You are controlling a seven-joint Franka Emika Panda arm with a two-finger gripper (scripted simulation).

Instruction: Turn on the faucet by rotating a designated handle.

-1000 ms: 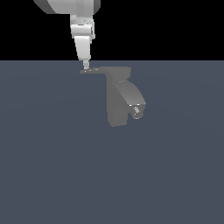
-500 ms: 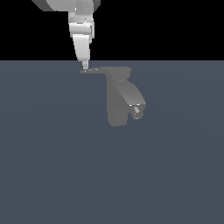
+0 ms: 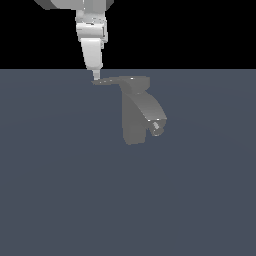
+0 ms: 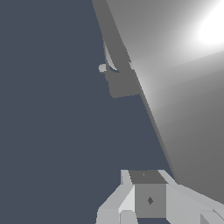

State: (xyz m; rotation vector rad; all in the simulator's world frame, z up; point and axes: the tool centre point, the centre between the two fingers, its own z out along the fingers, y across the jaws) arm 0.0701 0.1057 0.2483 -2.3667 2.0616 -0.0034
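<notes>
The gripper (image 3: 95, 76) is hanging over the narrow tip of the handle (image 3: 107, 80), which is projecting toward the exterior view's left from the cap of the faucet (image 3: 136, 112). The jaws appear pressed together. In the wrist view the handle (image 4: 175, 83) is filling much of the frame, hiding most of the faucet.

In the exterior view the arm (image 3: 75, 5) is cut off by the upper edge. The gripper (image 3: 95, 75) is too small there to tell how its jaws stand; the wrist view crops it.
</notes>
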